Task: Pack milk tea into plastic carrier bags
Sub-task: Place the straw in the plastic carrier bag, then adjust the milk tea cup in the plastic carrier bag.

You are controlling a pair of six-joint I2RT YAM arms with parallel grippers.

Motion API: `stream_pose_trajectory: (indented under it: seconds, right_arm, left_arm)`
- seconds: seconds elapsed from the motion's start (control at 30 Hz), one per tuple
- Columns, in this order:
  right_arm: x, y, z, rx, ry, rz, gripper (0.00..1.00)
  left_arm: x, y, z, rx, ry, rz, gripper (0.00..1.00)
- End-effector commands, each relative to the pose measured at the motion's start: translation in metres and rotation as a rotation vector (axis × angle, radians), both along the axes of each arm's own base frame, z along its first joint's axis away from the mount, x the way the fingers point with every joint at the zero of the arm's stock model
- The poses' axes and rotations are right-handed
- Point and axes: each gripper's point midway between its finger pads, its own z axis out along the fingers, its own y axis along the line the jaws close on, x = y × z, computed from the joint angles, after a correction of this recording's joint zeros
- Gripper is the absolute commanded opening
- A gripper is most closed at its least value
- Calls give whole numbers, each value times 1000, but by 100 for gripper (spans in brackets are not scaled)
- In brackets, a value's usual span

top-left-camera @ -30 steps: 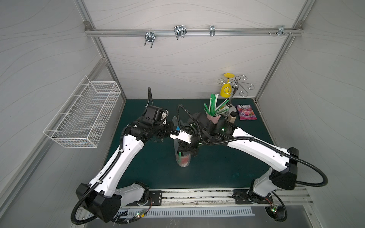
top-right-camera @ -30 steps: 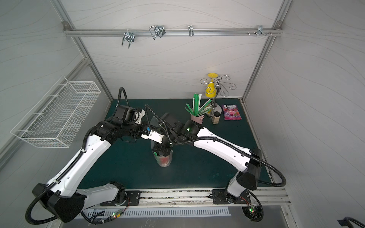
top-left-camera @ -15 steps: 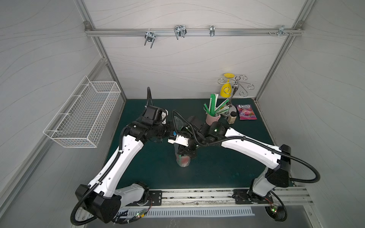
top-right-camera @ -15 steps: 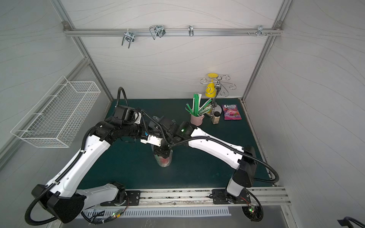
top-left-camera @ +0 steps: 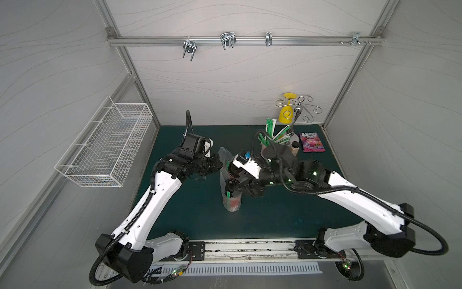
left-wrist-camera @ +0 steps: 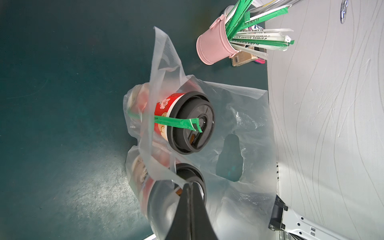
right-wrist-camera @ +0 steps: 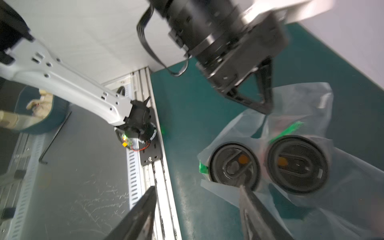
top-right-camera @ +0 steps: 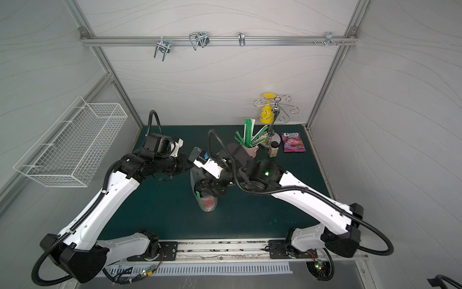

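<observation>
Both milk tea cups [left-wrist-camera: 182,122] stand side by side inside the clear plastic carrier bag [left-wrist-camera: 245,116], mid-mat, with a green wrapped straw [left-wrist-camera: 176,123] tucked alongside. Loading looks done; gathering the handles seems left. The left gripper [left-wrist-camera: 190,185] is clenched on the bag's rim film. The right gripper [right-wrist-camera: 197,188] gapes, released, beside one cup. Bare green mat [left-wrist-camera: 62,83] lies open toward the front rail [top-left-camera: 250,246]; the pink straw mug [left-wrist-camera: 212,49] stands near on the far side.
</observation>
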Motion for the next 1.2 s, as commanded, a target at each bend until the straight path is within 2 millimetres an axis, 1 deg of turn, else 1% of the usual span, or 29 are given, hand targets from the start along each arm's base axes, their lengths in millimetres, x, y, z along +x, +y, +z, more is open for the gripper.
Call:
stream_pose_trajectory:
  seconds: [0.0,0.07,0.1,0.17,0.27,0.37,0.4,0.57,0.67,0.87,1.07,1.17]
  right_arm:
    - [60,-32,-19,36,118,-306,70]
    - [75,-43,-34,52,212,-350,71]
    - [80,-44,-40,60,254,-360,71]
    - [85,-39,-51,51,302,-354,71]
    - [91,-26,-63,18,345,-333,72]
    - [105,-19,-74,-29,349,-357,72]
    - [113,-20,-80,-55,335,-390,73]
    - [129,-15,-95,-137,297,-433,74]
    - [133,-8,-102,-184,260,-424,75]
    - [133,6,-117,-281,211,-385,76]
    - [134,14,-129,-346,180,-363,77]
    - [137,16,-131,-355,174,-366,77]
  left_arm:
    - [-1,1,10,-14,-33,-7,0]
    - [-1,1,10,-13,-32,-8,0]
    - [-1,1,10,-14,-30,-10,0]
    - [0,1,10,-13,-28,-9,0]
    - [0,1,10,-14,-27,-9,0]
    - [1,1,11,-13,-31,-9,0]
    - [1,1,11,-13,-29,-7,0]
    - [1,1,10,-10,-26,-9,0]
    - [0,2,11,-11,-28,-6,0]
    - [1,3,10,-9,-27,-5,0]
    - [2,5,8,-8,-22,0,0]
    - [2,6,8,-8,-22,2,0]
